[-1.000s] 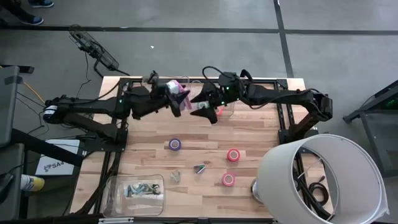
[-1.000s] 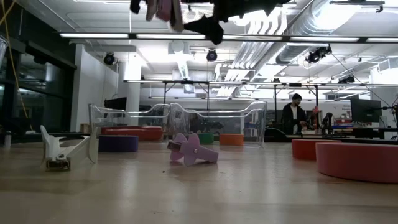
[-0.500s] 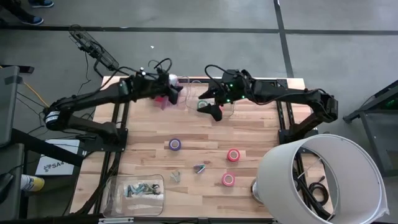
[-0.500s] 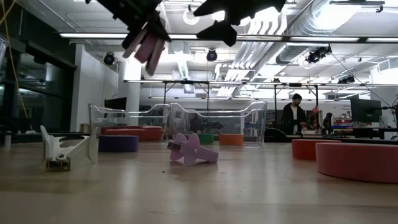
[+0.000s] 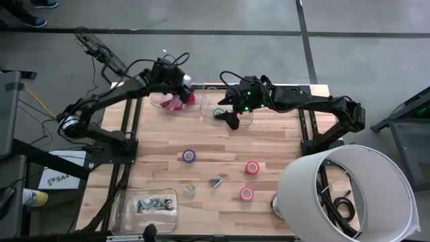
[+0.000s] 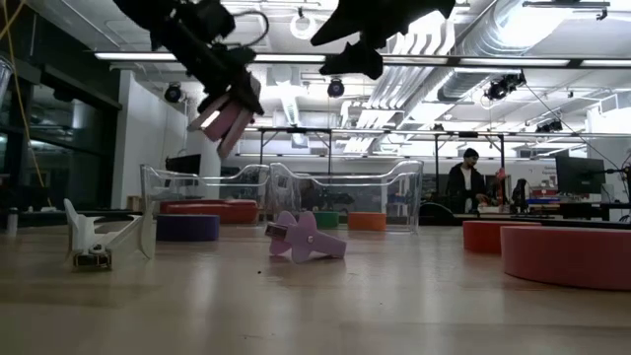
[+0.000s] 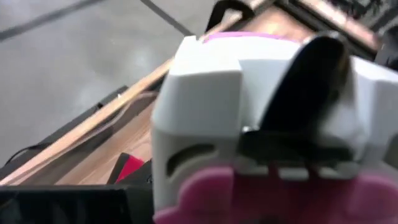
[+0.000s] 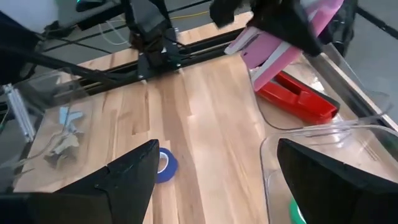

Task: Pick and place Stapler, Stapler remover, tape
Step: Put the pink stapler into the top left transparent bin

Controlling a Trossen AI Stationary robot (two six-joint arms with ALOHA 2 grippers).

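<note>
Pink and white, the stapler [image 5: 176, 101] we hold in our closed left gripper [image 5: 179, 98] hangs over the clear bin [image 5: 161, 102] at the table's far edge, while our right gripper [image 5: 228, 115] waits spread wide and empty nearby.

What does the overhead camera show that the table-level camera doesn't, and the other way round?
Only the overhead view shows the clear plastic tub of small metal bits at the table's near edge, the big white lampshade, and the right gripper hanging open over the clear bin with a green tape roll.

Only the table-level view shows the room behind, with a person at a bench.

Both show the left gripper holding a pink stapler in the air, the purple tape roll, and the purple staple remover.
</note>
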